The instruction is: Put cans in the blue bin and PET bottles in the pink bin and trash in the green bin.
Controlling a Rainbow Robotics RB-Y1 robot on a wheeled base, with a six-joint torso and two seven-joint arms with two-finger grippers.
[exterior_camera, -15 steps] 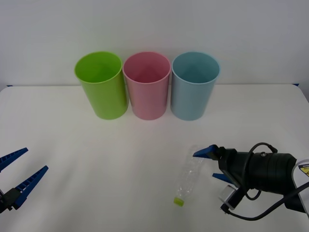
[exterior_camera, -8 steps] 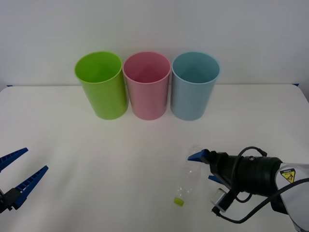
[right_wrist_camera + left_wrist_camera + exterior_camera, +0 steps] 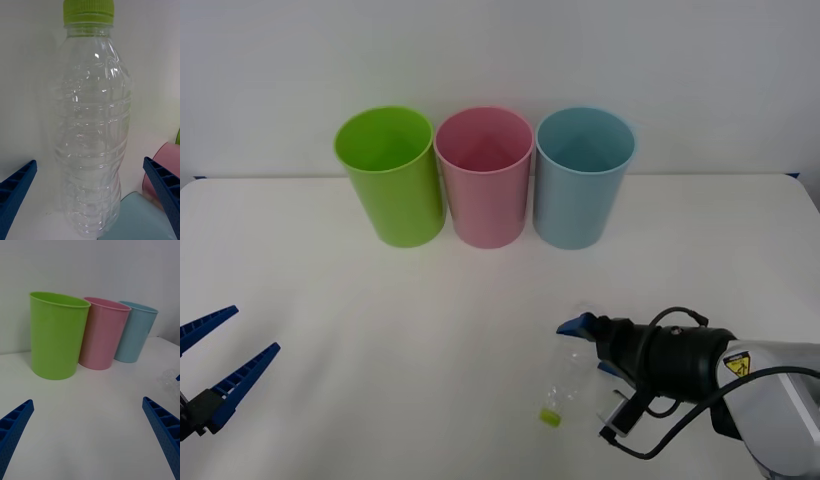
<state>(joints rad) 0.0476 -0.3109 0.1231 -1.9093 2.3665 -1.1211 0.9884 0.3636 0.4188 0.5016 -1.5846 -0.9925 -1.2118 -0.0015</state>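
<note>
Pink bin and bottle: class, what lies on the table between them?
Nothing: in the front view only bare white table lies between the pink bin and the bottle.

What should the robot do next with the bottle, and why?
Probably shut the right gripper on the PET bottle. The bottle lies on the table, and in the right wrist view its body sits between the open blue fingers, not yet squeezed.

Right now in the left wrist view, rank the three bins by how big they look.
1. Green bin, largest
2. Pink bin
3. Blue bin, smallest
The order follows nearness to that camera; in the front view all three look the same size.
</note>
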